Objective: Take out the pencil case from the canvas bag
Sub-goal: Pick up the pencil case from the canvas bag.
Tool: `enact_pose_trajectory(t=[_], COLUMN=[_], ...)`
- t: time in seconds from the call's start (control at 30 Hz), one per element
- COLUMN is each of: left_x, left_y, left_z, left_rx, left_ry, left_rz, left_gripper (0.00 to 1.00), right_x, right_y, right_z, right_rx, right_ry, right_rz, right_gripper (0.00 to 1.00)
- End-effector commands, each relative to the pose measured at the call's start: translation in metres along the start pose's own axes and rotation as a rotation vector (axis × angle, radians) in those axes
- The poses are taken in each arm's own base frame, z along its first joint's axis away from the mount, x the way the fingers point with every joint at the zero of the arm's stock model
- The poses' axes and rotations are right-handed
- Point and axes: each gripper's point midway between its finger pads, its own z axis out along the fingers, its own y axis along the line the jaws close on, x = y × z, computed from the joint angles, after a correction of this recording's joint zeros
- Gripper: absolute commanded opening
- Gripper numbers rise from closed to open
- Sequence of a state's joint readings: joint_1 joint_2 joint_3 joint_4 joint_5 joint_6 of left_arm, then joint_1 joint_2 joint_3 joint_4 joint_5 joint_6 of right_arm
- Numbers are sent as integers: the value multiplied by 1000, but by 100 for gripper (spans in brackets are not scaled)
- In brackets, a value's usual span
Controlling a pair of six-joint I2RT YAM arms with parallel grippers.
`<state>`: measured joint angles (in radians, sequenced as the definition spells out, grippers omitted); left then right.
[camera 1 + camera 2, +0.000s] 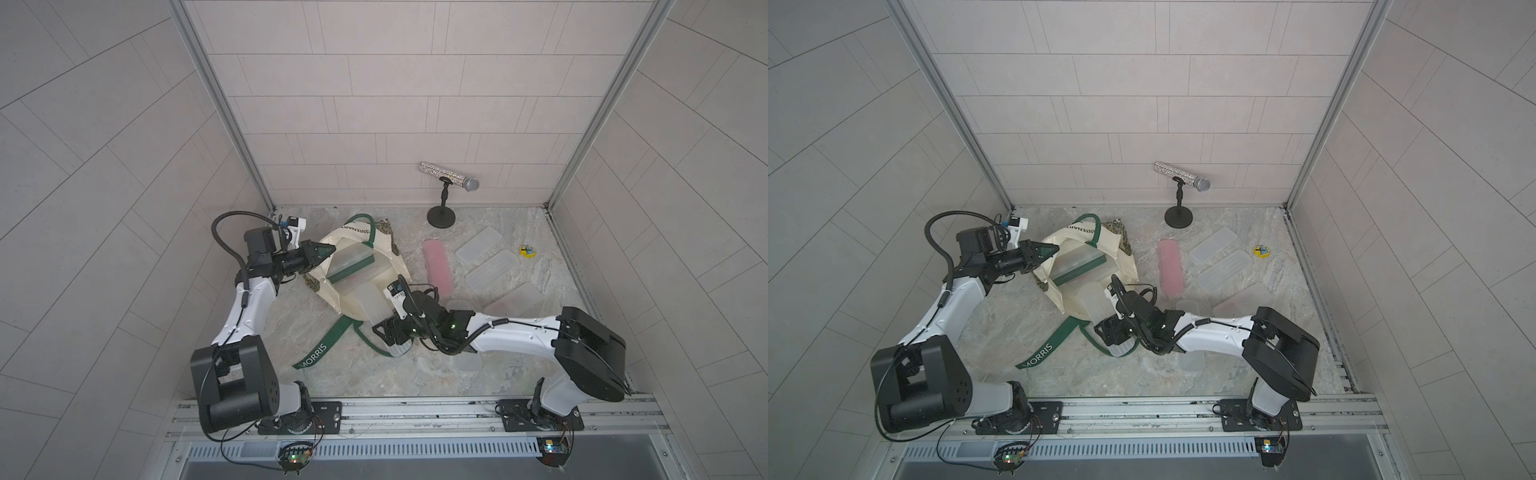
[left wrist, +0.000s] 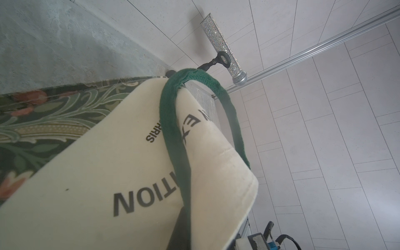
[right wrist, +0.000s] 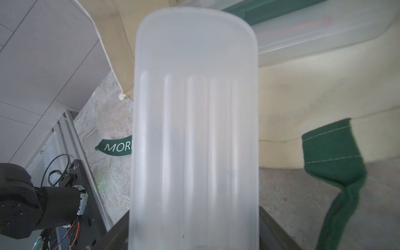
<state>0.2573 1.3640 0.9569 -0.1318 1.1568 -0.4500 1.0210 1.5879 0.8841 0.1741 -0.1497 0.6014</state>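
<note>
1 frosted pencil case (image 1: 370,302), half out of the canvas bag (image 1: 399,262) mouth, pinched in your right gripper (image 1: 389,332). Your left gripper (image 1: 328,250): pressed shut on bag rim. Outstanding: pull clear of bag. 1 green case (image 1: 351,266) inside.

I count one canvas bag (image 1: 347,307), one microphone (image 1: 449,176) on one stand (image 1: 441,216), one small yellow item (image 1: 527,251), one pink pencil case (image 1: 437,268), and at least six frosted pencil cases (image 1: 478,245); faint ones blur my tally.

2 top views overhead — wrist cams close on canvas bag (image 2: 108,168).
</note>
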Motion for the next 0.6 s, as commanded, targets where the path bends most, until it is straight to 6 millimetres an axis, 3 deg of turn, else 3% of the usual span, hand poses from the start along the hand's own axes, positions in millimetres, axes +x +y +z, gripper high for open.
enact_pose_trajectory(t=[0.0, 0.57], left_x=[-15, -30], left_y=[-23, -7], left_z=[-8, -16], left_rx=[49, -64], left_ry=[-47, -83], left_rz=[113, 121], left_gripper=[0, 0], right_x=[-12, -21], right_y=[-1, -40], right_z=[-16, -72], right_rx=[22, 122], right_ry=[-52, -160], right_rz=[-28, 27], right_gripper=[67, 67])
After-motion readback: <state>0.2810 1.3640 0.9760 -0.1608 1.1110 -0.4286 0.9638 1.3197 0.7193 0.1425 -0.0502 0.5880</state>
